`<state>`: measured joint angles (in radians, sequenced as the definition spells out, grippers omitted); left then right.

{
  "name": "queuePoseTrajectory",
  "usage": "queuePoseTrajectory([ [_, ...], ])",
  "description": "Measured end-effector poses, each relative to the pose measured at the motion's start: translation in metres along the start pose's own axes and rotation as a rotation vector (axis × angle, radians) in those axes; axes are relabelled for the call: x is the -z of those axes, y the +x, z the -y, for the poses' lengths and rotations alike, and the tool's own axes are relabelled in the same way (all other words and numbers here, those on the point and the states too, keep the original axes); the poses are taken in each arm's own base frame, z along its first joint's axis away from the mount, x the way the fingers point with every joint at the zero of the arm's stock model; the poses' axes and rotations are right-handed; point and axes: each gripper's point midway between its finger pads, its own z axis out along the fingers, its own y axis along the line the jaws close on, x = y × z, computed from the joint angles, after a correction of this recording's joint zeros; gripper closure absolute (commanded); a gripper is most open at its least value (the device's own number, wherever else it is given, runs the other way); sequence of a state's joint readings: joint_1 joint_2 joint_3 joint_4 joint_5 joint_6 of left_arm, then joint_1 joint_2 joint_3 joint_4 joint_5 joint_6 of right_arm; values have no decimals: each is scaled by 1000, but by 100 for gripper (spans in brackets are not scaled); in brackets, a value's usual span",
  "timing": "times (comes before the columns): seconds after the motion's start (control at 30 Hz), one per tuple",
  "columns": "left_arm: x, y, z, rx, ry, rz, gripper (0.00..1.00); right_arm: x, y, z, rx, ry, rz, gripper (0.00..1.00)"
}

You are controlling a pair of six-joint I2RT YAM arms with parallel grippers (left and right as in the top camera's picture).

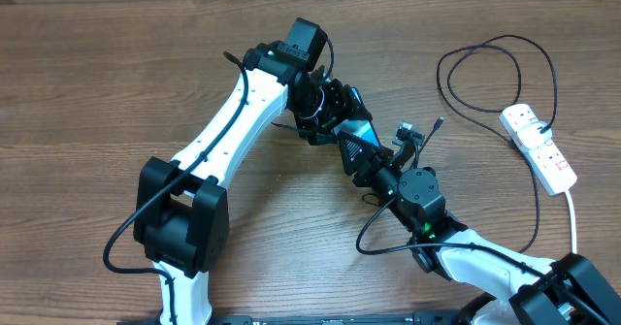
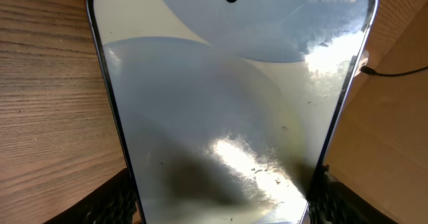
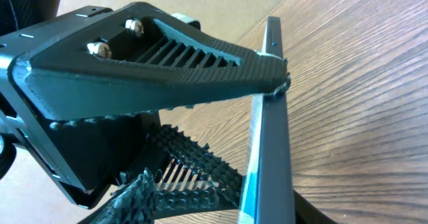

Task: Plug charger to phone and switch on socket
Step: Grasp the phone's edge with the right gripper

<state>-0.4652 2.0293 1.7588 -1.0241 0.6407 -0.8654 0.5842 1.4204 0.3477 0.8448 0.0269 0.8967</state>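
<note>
My left gripper [image 1: 338, 110] is shut on the phone [image 1: 358, 131], fingers on its two long edges, holding it tilted above the table. In the left wrist view the lit pale-blue phone screen [image 2: 227, 83] fills the frame, between the left gripper's fingers [image 2: 224, 207]. My right gripper [image 1: 375, 162] is at the phone's lower end; its fingers [image 3: 221, 204] are apart beside the phone's edge [image 3: 271, 137]. The black charger cable [image 1: 495, 40] loops on the table, its plug tip [image 1: 439, 123] lying free just right of the phone. The white socket strip [image 1: 539, 146] lies far right.
The strip's thick white cord [image 1: 574, 218] runs toward the front edge. A thin black cable [image 1: 536, 199] trails down the table beside it. The left arm [image 1: 233, 121] crosses the table's middle left. Brown wooden tabletop [image 1: 97, 92] all around.
</note>
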Motion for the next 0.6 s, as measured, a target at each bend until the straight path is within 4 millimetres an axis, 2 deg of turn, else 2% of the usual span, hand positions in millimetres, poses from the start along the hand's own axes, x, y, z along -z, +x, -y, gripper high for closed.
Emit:
queuePoseTrajectory([
  [0.33,0,1,0,1,0,-3,61,0,-2,4,0,21,12,72],
  [0.6,-1,1,0,-4,-9,5,60,0,-1,10,0,42,15,80],
])
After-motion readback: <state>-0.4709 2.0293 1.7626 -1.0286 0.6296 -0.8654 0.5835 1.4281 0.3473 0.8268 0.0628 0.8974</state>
